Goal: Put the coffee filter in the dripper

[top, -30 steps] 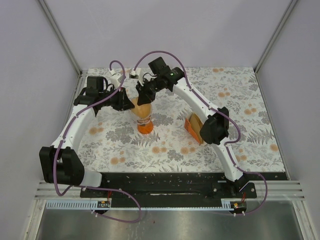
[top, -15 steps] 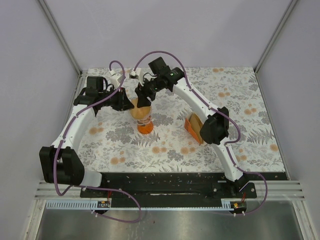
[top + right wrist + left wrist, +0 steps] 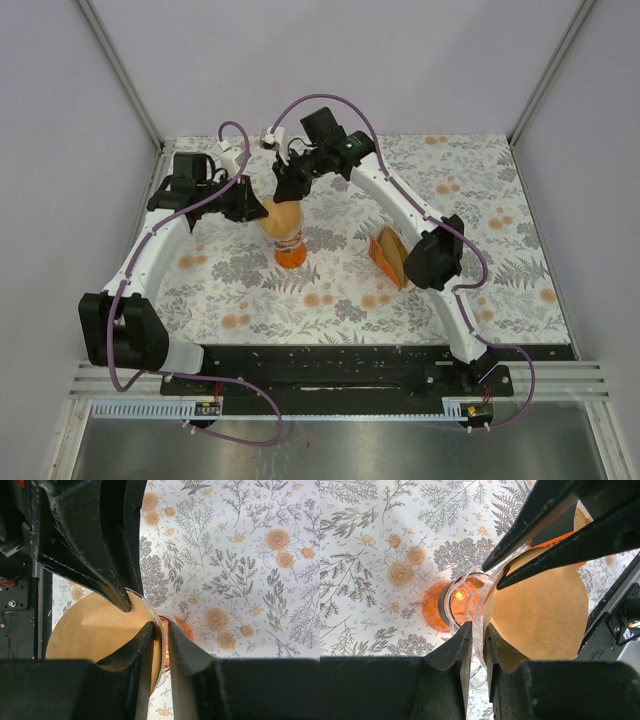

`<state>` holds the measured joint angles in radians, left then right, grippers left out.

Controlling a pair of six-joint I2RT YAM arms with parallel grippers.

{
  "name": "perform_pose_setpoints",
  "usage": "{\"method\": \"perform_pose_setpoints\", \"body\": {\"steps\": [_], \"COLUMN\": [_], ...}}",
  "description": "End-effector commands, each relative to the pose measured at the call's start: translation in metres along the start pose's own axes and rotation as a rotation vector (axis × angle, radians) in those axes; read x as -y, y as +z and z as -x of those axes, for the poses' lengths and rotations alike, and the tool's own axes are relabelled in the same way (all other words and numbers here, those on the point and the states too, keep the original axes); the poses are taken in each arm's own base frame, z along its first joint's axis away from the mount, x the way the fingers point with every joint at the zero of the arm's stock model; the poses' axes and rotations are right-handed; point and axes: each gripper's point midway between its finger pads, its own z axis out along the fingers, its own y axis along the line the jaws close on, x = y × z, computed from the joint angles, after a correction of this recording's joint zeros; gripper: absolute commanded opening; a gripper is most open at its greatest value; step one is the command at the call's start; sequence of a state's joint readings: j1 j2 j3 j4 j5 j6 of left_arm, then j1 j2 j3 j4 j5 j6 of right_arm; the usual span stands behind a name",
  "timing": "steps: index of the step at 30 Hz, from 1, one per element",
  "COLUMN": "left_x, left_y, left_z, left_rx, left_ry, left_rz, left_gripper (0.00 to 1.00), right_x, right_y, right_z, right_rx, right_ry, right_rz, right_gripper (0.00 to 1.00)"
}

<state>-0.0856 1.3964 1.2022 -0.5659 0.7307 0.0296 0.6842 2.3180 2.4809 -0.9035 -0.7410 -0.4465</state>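
The dripper [image 3: 289, 243], a clear funnel on an orange base, stands at mid-table. The light-brown coffee filter [image 3: 284, 216] sits inside its funnel. My left gripper [image 3: 259, 209] is shut on the funnel's left rim; in the left wrist view [image 3: 479, 630] one finger is outside the clear rim and the other presses the filter [image 3: 545, 615] inside. My right gripper [image 3: 286, 190] is at the far rim. In the right wrist view [image 3: 161, 626] it straddles the rim, one finger on the filter [image 3: 95, 630], the other apart from the glass, so it is narrowly open.
The orange wedge-shaped holder [image 3: 388, 256] with its stack of brown papers stands right of the dripper, beside the right arm's elbow [image 3: 432, 258]. The flowered tablecloth [image 3: 330, 300] covers the table, with grey walls on three sides.
The right wrist has lifted and drawn back a little toward the far side, its fingers still at the rim. The left gripper and the dripper have not moved.
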Motion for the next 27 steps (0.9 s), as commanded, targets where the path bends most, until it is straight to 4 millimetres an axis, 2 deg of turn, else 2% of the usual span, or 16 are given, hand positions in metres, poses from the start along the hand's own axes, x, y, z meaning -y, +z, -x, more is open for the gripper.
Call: {"method": "perform_pose_setpoints", "body": {"steps": [1, 6, 11, 14, 16, 18, 21, 24, 27], "left_x": [0.001, 0.001, 0.000, 0.000, 0.001, 0.001, 0.001, 0.001, 0.001], "left_y": [-0.004, -0.003, -0.003, -0.003, -0.004, -0.004, -0.004, -0.004, -0.003], "left_z": [0.012, 0.012, 0.013, 0.013, 0.013, 0.013, 0.013, 0.013, 0.012], "left_rx": [0.036, 0.033, 0.034, 0.034, 0.036, 0.036, 0.036, 0.036, 0.033], "left_ry": [0.043, 0.042, 0.043, 0.044, 0.045, 0.045, 0.045, 0.045, 0.041], "left_rz": [0.002, 0.000, 0.002, 0.002, 0.002, 0.002, 0.001, -0.001, -0.001], "left_gripper": [0.20, 0.20, 0.20, 0.20, 0.20, 0.20, 0.20, 0.20, 0.20], "right_x": [-0.009, -0.012, -0.011, -0.010, -0.009, -0.010, -0.004, 0.001, 0.001], "right_y": [-0.022, -0.022, -0.022, -0.022, -0.023, -0.022, -0.012, -0.004, 0.001], "right_z": [0.032, 0.032, 0.031, 0.029, 0.027, 0.025, 0.010, -0.006, -0.010], "right_rx": [0.077, 0.076, 0.074, 0.068, 0.064, 0.059, 0.025, -0.004, -0.011], "right_ry": [-0.052, -0.053, -0.063, -0.056, -0.050, -0.048, -0.008, 0.028, 0.043], "right_rz": [-0.004, 0.006, 0.004, -0.002, -0.007, -0.006, -0.015, -0.013, -0.004], "right_gripper": [0.21, 0.00, 0.00, 0.48, 0.59, 0.64, 0.69, 0.70, 0.66]}}
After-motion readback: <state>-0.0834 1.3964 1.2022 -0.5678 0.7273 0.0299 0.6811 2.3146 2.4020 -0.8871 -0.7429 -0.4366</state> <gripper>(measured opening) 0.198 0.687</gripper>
